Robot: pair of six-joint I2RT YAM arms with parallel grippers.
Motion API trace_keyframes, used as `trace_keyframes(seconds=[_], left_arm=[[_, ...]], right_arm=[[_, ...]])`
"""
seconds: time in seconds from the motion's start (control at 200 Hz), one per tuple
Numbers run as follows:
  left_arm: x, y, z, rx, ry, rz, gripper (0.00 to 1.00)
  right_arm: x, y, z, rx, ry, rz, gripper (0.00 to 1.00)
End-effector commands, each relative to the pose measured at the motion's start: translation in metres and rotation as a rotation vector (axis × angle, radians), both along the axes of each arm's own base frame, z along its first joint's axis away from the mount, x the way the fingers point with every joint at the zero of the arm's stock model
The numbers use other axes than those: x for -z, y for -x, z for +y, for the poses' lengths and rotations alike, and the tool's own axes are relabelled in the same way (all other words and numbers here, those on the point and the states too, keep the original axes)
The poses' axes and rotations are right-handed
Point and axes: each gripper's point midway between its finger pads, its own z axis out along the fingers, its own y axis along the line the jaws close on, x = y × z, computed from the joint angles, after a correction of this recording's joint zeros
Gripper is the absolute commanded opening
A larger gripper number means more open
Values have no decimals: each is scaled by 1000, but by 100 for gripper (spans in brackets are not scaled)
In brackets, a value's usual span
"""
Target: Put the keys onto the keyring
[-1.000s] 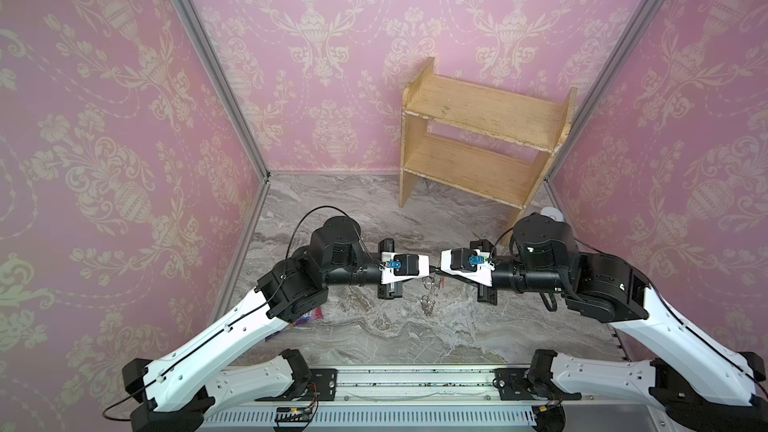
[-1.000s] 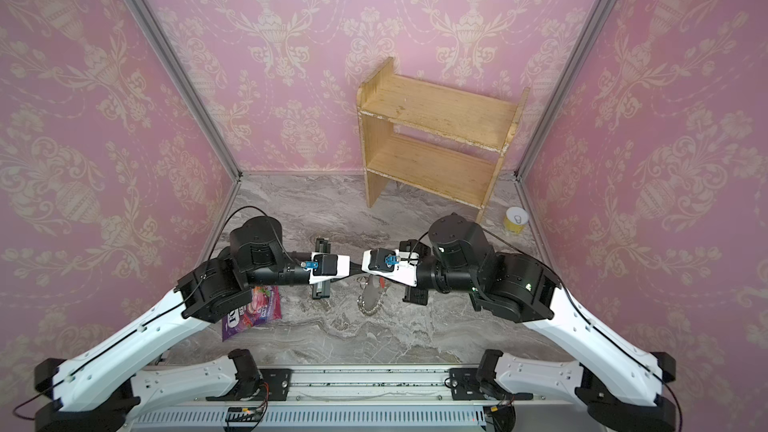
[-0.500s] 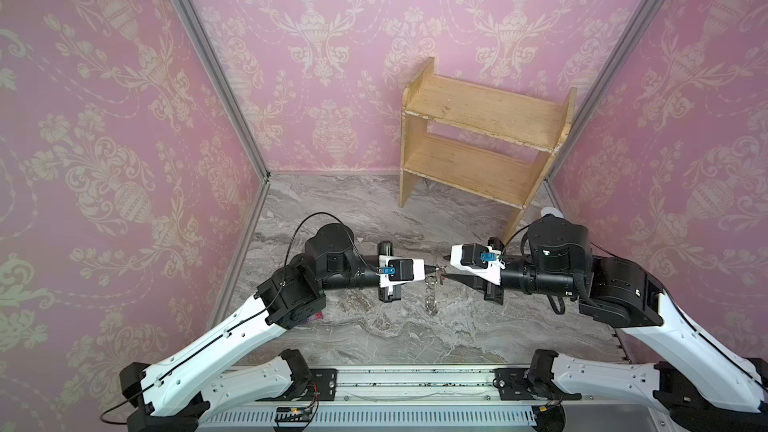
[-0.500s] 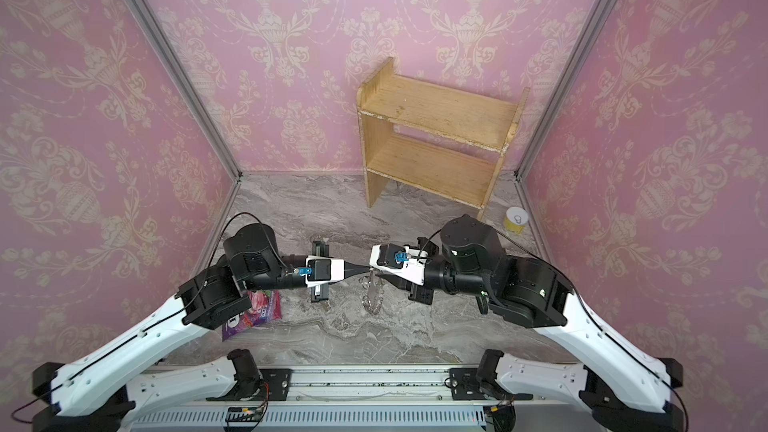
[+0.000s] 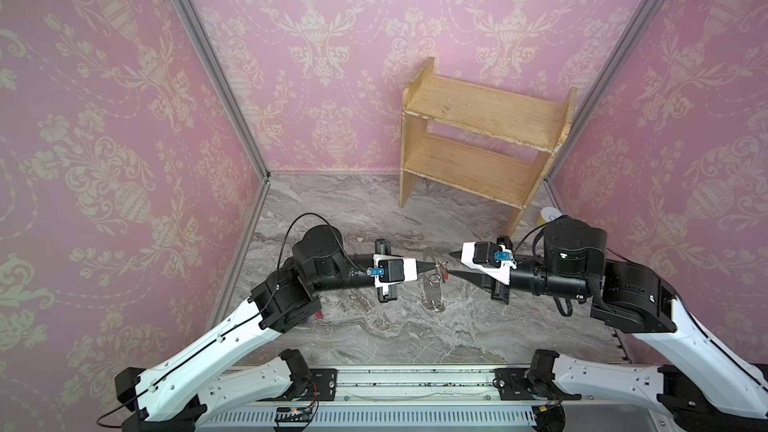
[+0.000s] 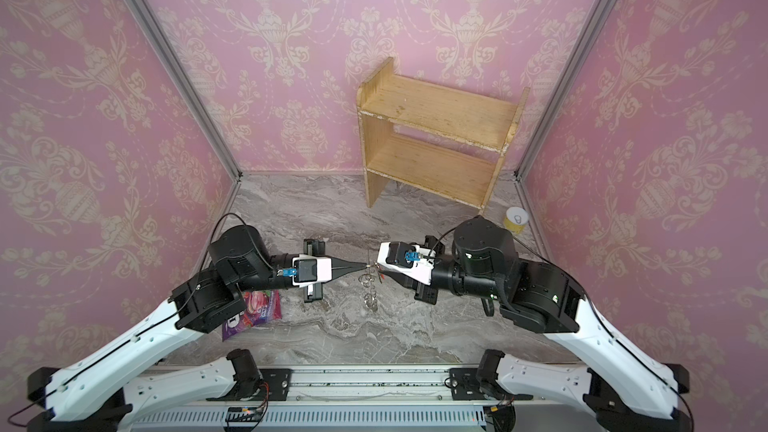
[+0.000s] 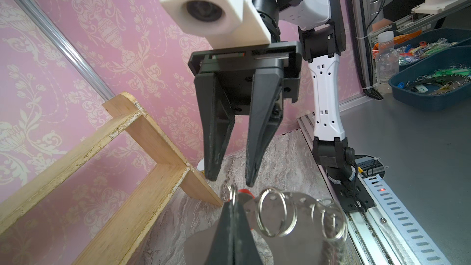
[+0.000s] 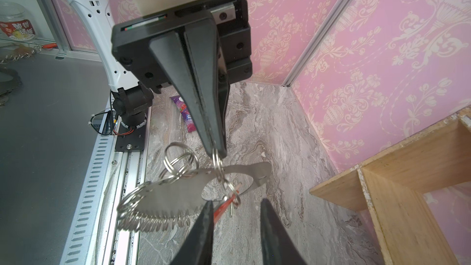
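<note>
Keyring (image 5: 433, 284) hangs clear of the marble bench (image 5: 374, 326) at mid-scene in both top views. It is held at its upper edge by the left pincer (image 5: 432, 271), which reaches in from the left with its fingers pressed together. The right pincer (image 5: 451, 263) faces it from the right with its fingers spread. A speck of red, the key (image 5: 445, 280), shows just beside the lower fingertip. A wooden shelf (image 5: 478, 147) stands at the far wall. A yellow can (image 6: 516, 220) sits at the far right, and a purple snack packet (image 6: 253, 313) lies on the bench at the near left, partly under the left arm.

Left wrist view: the left pincer (image 7: 232, 210) is closed on one split ring (image 7: 233, 191) of the keyring (image 7: 293, 225). The keyring is a flat grey crescent band with more rings along its edge. The right pincer (image 7: 230, 180) hangs opposite with a gap between its tips. The key's red tag (image 7: 246, 192) sits just past the pinched ring.

Right wrist view: the left pincer (image 8: 216, 149) pinches the split ring (image 8: 218, 160) on the keyring (image 8: 178, 189). The key (image 8: 224, 206), red tag and small silver blade, dangles from small rings below that ring. It hangs between the spread fingers of the right pincer (image 8: 237, 201), close against one of them, and is not gripped. Whether tag and finger touch cannot be told.
</note>
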Motion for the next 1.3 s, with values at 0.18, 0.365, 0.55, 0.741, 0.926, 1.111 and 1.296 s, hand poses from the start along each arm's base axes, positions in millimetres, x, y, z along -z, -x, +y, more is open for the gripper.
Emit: trace_keyframes(seconds=[0.18, 0.365, 0.55, 0.741, 0.926, 1.111, 1.296], left_arm=[[-16, 13, 4, 48, 56, -7, 0], [-19, 13, 4, 47, 68, -9, 0], [-22, 11, 5, 35, 91, -15, 0], [-30, 8, 7, 22, 150, -23, 0], [-40, 5, 10, 24, 246, -29, 0], [-49, 4, 11, 40, 305, -36, 0], [-54, 4, 12, 51, 335, -47, 0]], right_arm=[[-4, 7, 10, -62, -15, 5, 24], [-5, 9, 10, -74, -15, 7, 16], [-5, 12, 8, -76, -20, 13, 8], [-3, 13, 8, -81, -25, 26, 0], [0, 15, 10, -85, -49, 48, 0], [9, 15, 18, -99, -75, 90, 0], [18, 12, 23, -94, -72, 113, 0]])
